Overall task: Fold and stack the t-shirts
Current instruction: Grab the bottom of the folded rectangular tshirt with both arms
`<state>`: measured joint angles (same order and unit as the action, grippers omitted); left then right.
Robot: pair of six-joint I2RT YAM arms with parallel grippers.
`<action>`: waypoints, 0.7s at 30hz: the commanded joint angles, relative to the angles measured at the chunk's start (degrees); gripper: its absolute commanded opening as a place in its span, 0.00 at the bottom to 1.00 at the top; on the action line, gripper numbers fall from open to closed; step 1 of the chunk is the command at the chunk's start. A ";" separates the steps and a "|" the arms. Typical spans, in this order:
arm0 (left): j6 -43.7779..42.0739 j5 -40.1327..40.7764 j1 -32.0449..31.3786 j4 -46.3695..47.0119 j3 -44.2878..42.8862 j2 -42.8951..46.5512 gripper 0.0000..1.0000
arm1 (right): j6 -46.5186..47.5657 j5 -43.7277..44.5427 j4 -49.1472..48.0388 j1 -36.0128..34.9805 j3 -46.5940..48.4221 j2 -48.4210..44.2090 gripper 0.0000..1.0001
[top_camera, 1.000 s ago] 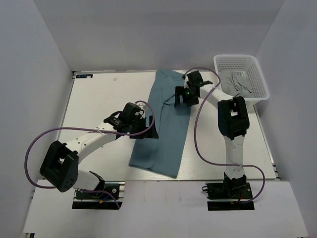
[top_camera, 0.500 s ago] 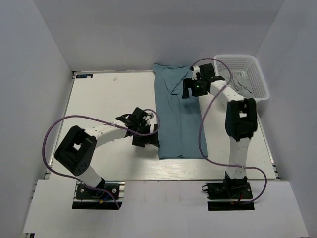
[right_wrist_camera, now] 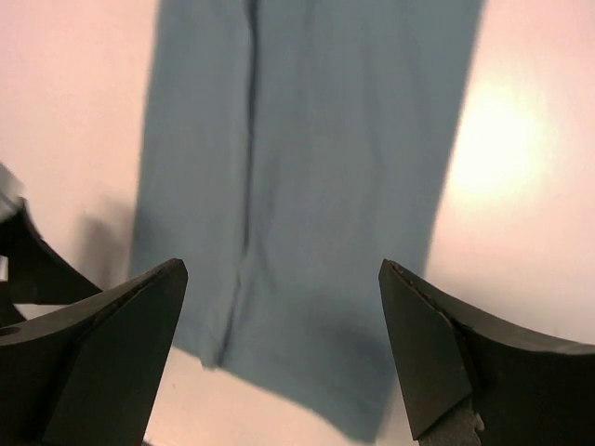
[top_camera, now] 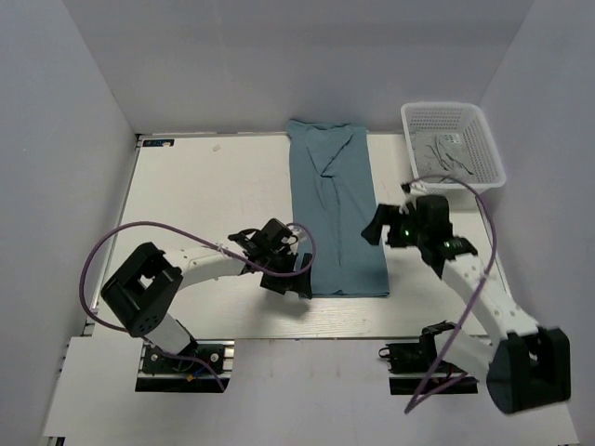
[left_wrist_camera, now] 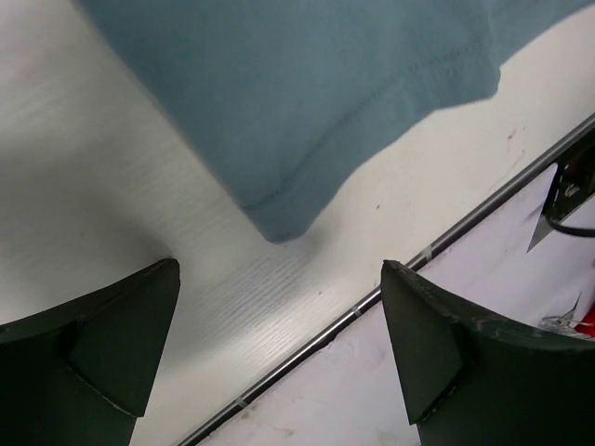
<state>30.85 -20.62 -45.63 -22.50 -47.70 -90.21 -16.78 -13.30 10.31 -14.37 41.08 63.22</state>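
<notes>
A teal-blue t-shirt (top_camera: 337, 209) lies folded into a long narrow strip on the table, from the back edge to near the front. My left gripper (top_camera: 296, 279) is open and empty beside the strip's near left corner (left_wrist_camera: 279, 218). My right gripper (top_camera: 376, 228) is open and empty just right of the strip, above the table. The strip also fills the right wrist view (right_wrist_camera: 307, 186).
A white mesh basket (top_camera: 453, 144) with grey cloth in it stands at the back right. The table's metal front rail (left_wrist_camera: 390, 288) runs close to the left gripper. Both arms' cables loop over the table.
The right gripper drew back toward the front right. The left gripper slid to the strip's near left corner. The shirt lies flat and straight.
</notes>
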 commanded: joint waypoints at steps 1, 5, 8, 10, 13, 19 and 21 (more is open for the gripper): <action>0.09 0.75 -1.74 0.17 4.02 1.44 1.00 | -6.24 7.03 4.69 0.22 -5.65 -11.92 0.90; 0.70 0.76 -2.36 2.28 4.72 -1.62 0.93 | -12.48 8.47 11.83 0.05 -11.01 -22.23 0.90; 0.09 0.76 -2.36 2.81 3.41 -5.40 0.83 | -14.78 6.98 14.56 -0.04 -16.72 -26.20 0.90; 0.09 1.28 -2.36 4.30 3.41 -7.16 0.73 | -16.00 6.80 15.71 0.05 -19.45 -27.18 0.90; 0.09 1.81 -2.36 4.31 2.79 -8.57 0.61 | -16.53 5.39 15.36 0.04 -21.47 -26.75 0.90; 1.49 3.66 -2.36 4.83 4.02 -10.24 0.29 | -18.12 4.51 14.40 0.22 -25.16 -23.59 0.90; 2.02 3.66 -2.36 4.84 3.41 -11.11 0.14 | -18.64 4.16 13.17 0.22 -26.22 -22.01 0.90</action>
<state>34.15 -23.86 -47.42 -13.82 -46.98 -97.03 -33.95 -8.23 24.75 -14.31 16.51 39.55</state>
